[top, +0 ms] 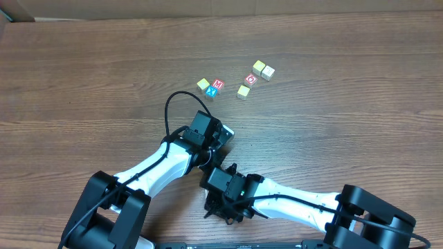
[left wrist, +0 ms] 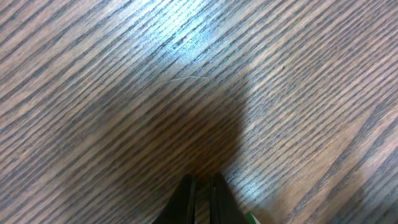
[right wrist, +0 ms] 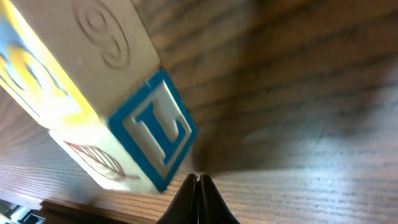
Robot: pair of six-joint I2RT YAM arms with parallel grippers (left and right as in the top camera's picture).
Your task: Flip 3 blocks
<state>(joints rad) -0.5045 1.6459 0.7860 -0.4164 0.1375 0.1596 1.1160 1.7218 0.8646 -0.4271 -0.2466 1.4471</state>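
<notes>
Several pale blocks lie at the far middle of the table: one (top: 203, 84) by the red M and blue X cubes, one (top: 243, 91) alone, and a touching pair (top: 259, 67) (top: 268, 72). In the right wrist view two more pale blocks (right wrist: 93, 93), one with a blue L face and a leaf drawing, the other with an engraved 9, fill the upper left just beyond my shut right gripper (right wrist: 198, 178). Overhead, a pale corner (top: 226, 131) shows beside my left gripper (top: 216, 137). My left gripper (left wrist: 202, 180) is shut over bare wood, holding nothing. My right gripper (top: 230, 168) sits near the front, empty.
The red M cube (top: 217, 84) and the blue X cube (top: 212, 92) touch each other; the red O cube (top: 251, 79) lies near the pale pair. A black cable (top: 173, 104) loops over the left arm. The two arms meet at the front middle.
</notes>
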